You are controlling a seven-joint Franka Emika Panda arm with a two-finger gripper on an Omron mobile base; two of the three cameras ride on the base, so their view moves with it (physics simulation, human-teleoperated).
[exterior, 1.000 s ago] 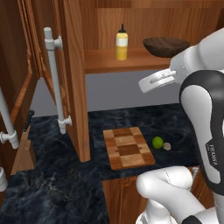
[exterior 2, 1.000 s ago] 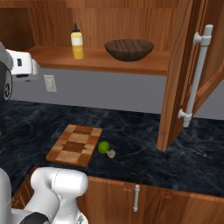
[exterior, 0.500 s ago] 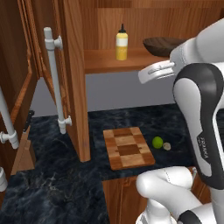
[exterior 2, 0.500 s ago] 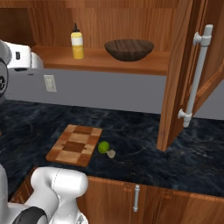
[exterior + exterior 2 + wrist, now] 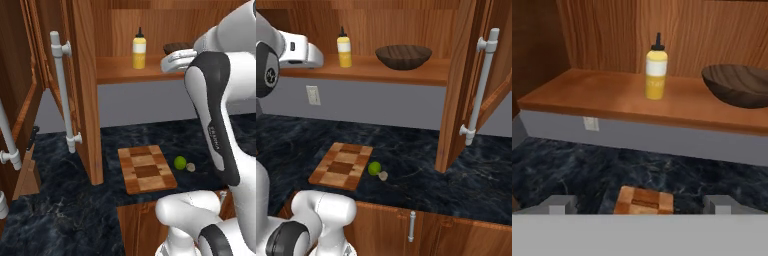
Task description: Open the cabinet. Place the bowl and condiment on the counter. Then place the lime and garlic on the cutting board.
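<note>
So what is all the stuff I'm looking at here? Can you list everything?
cabinet: one, reddish-brown wood, on the wall, doors swung open
bar handles: pale grey, upright on the open doors
condiment: one, yellow bottle with dark cap, upright on the cabinet shelf
bowl: one, dark brown, on the shelf beside the bottle, apart from it
counter: one, black stone with bluish marbling, under the cabinet
cutting board: one, checkered brown, flat on the counter
lime: one, bright green, on the counter just off the board
garlic: one, beige, beside the lime
wall socket: one, pale, on the grey wall
gripper: one, open, facing the shelf, holding nothing
</note>
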